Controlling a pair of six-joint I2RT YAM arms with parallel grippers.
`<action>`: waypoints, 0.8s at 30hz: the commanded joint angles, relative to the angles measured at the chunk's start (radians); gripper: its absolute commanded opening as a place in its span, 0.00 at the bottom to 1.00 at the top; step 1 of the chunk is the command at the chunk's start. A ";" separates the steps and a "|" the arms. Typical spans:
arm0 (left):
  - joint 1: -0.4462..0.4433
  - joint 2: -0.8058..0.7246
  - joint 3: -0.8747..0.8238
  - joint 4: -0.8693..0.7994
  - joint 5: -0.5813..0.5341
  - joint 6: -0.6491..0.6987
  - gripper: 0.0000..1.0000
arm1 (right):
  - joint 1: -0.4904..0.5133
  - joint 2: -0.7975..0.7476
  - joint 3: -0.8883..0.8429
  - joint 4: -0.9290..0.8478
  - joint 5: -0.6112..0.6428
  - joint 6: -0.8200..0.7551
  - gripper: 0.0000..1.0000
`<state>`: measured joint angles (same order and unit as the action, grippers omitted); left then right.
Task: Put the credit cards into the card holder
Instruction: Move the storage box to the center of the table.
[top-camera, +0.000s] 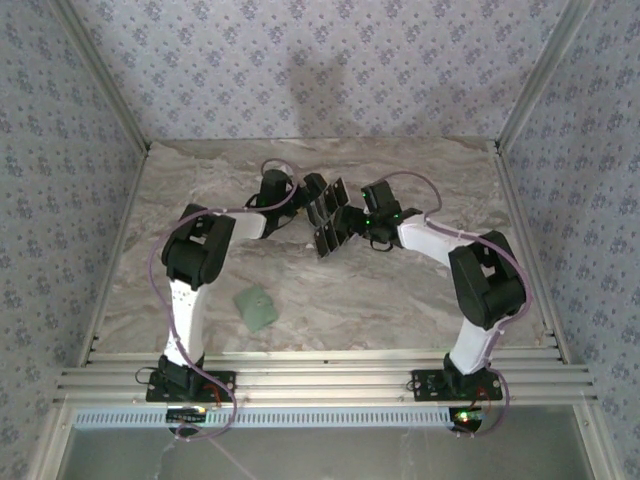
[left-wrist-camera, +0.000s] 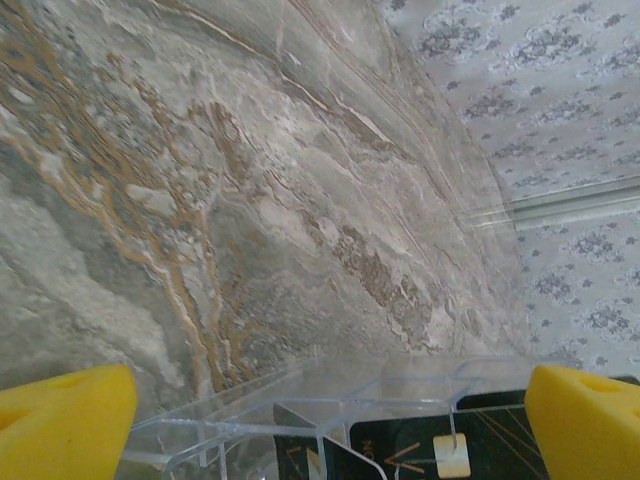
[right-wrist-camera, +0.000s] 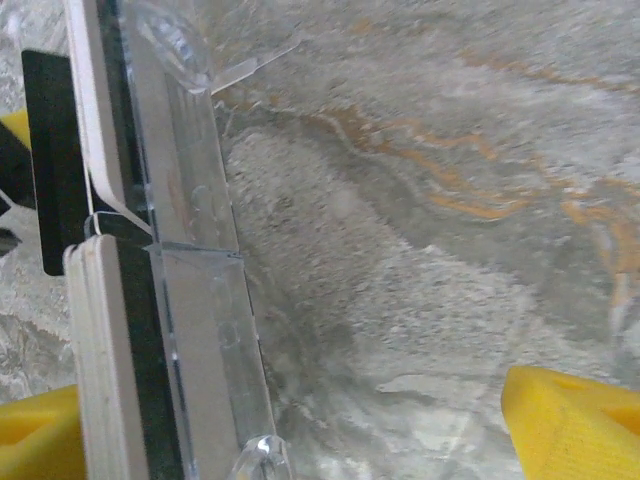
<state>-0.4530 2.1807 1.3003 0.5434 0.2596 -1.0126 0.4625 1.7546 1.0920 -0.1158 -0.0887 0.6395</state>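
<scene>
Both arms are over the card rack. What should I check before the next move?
1. Open, empty left pincer: ok.
2. Open, empty right pincer: ok.
3. The credit cards standing in the clear rack, low between the left pincer's fingers: ok.
4. The card holder lying on the table, apart from both pincers: ok.
5. The card holder opened with its slots exposed: cannot tell.

White links (top-camera: 185, 312), black joints (top-camera: 197, 252); lilac cables (top-camera: 153, 272); yellow foam fingers (left-wrist-camera: 65, 420).
</scene>
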 joint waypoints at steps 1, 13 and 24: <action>-0.025 0.033 0.017 0.016 -0.003 -0.028 1.00 | -0.031 -0.047 -0.035 -0.023 0.040 -0.001 0.92; -0.100 0.108 0.120 0.006 -0.013 -0.053 1.00 | -0.112 -0.145 -0.133 -0.034 0.047 -0.002 0.93; -0.160 0.183 0.243 -0.032 -0.019 -0.061 1.00 | -0.182 -0.228 -0.219 -0.052 0.048 -0.040 0.93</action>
<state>-0.5949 2.3268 1.5120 0.5503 0.2447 -1.0607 0.2993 1.5612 0.8932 -0.1318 -0.0643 0.6281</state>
